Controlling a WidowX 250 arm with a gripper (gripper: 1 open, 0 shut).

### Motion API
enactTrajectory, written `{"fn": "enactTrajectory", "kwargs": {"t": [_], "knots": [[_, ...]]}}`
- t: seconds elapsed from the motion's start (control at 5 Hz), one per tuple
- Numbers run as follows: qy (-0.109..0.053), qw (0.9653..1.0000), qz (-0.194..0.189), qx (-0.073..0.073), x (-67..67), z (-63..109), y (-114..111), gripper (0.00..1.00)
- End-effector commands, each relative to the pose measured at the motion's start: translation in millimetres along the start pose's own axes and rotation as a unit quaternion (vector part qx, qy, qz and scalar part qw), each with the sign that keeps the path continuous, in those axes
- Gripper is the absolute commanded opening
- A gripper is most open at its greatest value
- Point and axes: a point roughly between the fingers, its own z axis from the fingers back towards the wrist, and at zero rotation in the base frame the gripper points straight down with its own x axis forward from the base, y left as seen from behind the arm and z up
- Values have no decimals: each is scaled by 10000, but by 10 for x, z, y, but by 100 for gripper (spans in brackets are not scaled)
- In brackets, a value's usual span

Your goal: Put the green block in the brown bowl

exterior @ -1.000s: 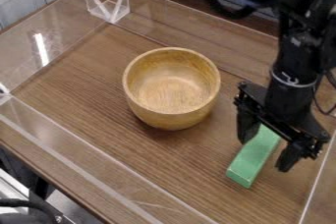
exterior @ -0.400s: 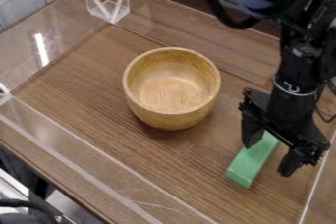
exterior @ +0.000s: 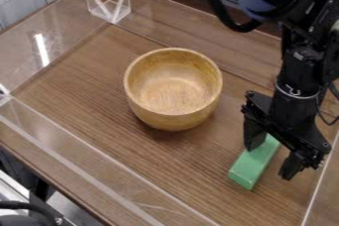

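Note:
A bright green block [exterior: 255, 164] lies flat on the wooden table near the front right, angled toward the right edge. My black gripper [exterior: 280, 148] points straight down over the block's far end, open, one finger [exterior: 252, 129] on its left and the other finger [exterior: 302, 158] on its right. The fingers straddle the block; no squeeze on it shows. The brown bowl [exterior: 173, 88] stands upright and empty to the left of the gripper, a short gap away.
Clear acrylic walls [exterior: 40, 47] ring the table, with a folded clear piece [exterior: 109, 4] at the back left. The table's front right corner [exterior: 311, 210] is close to the block. Black cables hang beside the arm.
The gripper has shifted slightly right and down around the block's far end; it stays open. Block and bowl have not moved.

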Motion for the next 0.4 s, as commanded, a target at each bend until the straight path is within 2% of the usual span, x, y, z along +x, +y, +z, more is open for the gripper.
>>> {"fn": "enactTrajectory", "kwargs": {"t": [0.0,0.2], "knots": [[-250,9997,23,-54,107,128,38,100],[-252,9996,16,-79,117,144,66,100]]}}
